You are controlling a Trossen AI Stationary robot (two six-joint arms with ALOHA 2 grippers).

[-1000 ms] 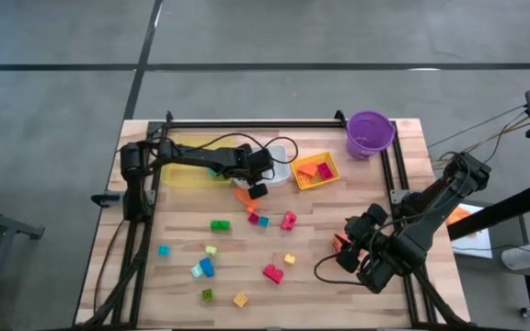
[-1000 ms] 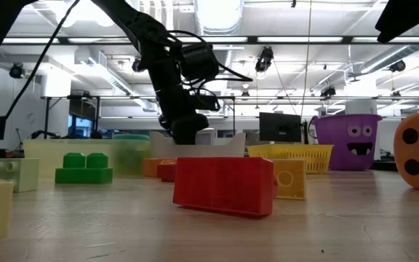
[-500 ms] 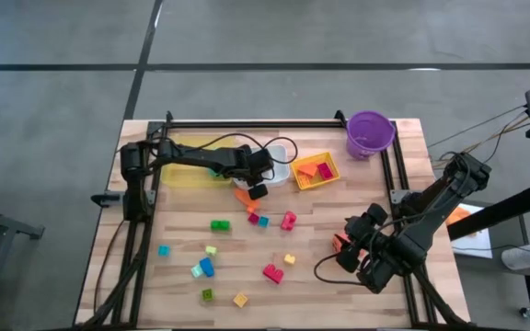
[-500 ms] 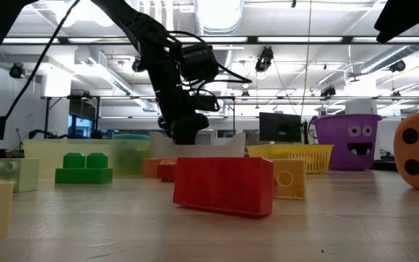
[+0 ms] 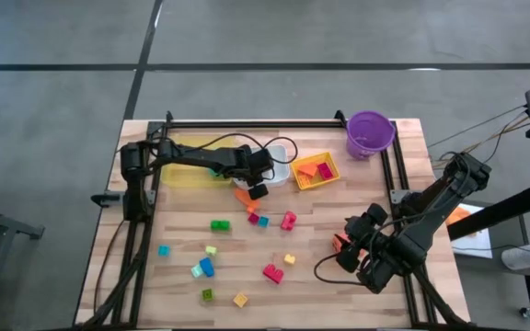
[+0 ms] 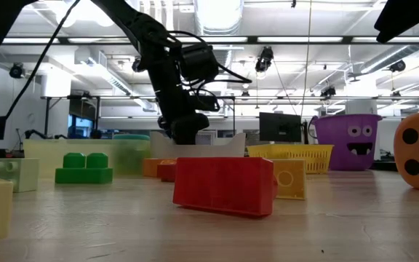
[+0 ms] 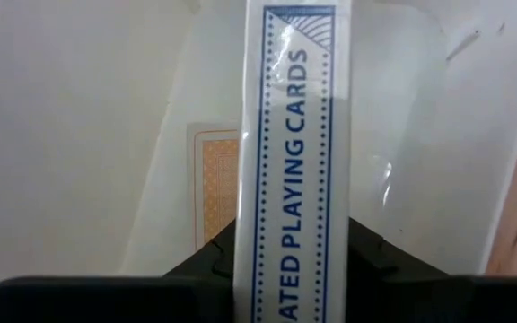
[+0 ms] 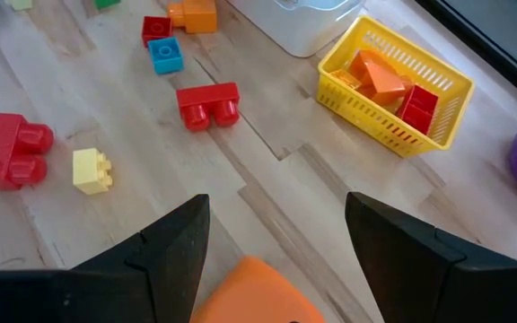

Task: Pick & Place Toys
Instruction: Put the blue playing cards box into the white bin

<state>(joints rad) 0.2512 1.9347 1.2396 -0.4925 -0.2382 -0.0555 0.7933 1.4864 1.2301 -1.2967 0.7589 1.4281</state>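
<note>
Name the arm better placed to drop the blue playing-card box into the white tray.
Left. Its fingers already grip the blue card box directly over the white tray; the right gripper waits by the table's right edge.

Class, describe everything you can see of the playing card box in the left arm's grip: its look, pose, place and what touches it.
The playing card box is a slim white pack seen edge-on, with a blue dotted border and blue lettering reading "PLAYING CARDS" along it. It looks like glossy card, perhaps film-wrapped, since it catches the light. The left end effector is shut on it, one dark finger at each side. It is held over the white tray, where an orange-backed card lies flat behind it. Whether the box touches the tray cannot be told.
</note>
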